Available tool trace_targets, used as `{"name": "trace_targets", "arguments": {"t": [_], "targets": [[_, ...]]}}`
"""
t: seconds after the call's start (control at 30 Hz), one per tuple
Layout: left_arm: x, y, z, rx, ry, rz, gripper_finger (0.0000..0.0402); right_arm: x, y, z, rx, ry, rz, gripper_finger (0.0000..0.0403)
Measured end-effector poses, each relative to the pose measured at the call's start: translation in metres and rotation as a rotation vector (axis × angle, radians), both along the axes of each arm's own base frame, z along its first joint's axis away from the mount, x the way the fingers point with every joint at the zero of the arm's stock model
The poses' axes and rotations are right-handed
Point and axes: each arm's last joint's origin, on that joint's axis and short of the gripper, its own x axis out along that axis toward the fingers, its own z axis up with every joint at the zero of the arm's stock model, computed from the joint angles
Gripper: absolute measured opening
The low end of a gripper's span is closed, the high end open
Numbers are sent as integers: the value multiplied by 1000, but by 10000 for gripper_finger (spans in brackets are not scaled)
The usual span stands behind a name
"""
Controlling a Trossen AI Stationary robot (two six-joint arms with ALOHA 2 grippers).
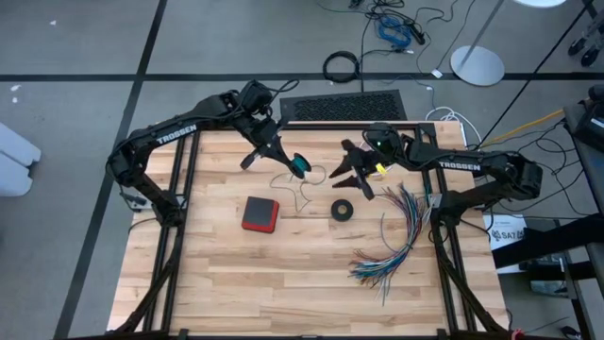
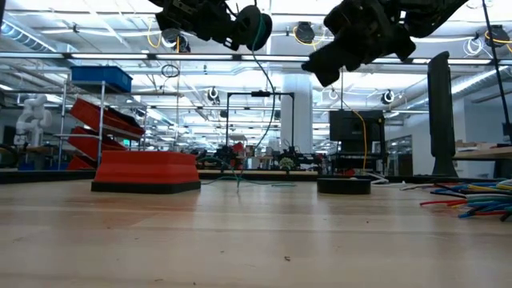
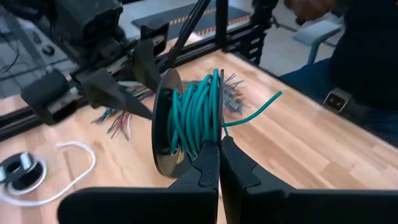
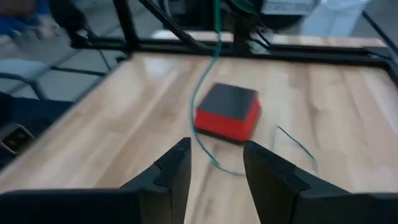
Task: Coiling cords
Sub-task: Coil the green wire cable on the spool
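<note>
the wooden table [image 1: 283, 283] stands on a grey floor [image 1: 75, 57] crossed by dark lines. cables [image 1: 392, 28] lie on that floor near a round white lamp base [image 1: 477, 64]. across the room, red shelves [image 2: 104, 128] under a blue bin [image 2: 100, 78], a white pillar [image 2: 302, 120], a dark monitor [image 2: 350, 128], and bright ceiling strip lights [image 2: 88, 32].

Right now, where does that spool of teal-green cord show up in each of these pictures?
High view: teal-green cord spool, upper middle, in the left end effector.
Low view: top, left of centre.
Left wrist view: centre, clamped.
Right wrist view: spool partly visible at the top edge, right of centre, with its hanging strand.
Shared landmark: red box.
</note>
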Motion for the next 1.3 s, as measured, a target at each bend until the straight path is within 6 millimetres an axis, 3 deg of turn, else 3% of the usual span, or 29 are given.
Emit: {"name": "trace_targets", "arguments": {"t": [0.23, 0.43, 0.67, 1.3], "targets": [[0, -1, 1, -4, -36, -35, 0, 14, 11, 0, 37, -63, 83, 135], [3, 0, 5, 3, -94, -60, 0, 33, 22, -11, 61, -114, 230, 135], [5, 1, 8, 5, -151, -88, 0, 52, 13, -32, 122, -119, 198, 135], [5, 2, 9, 10, -175, -101, 0, 81, 6, -48, 198, -132, 290, 128]]}}
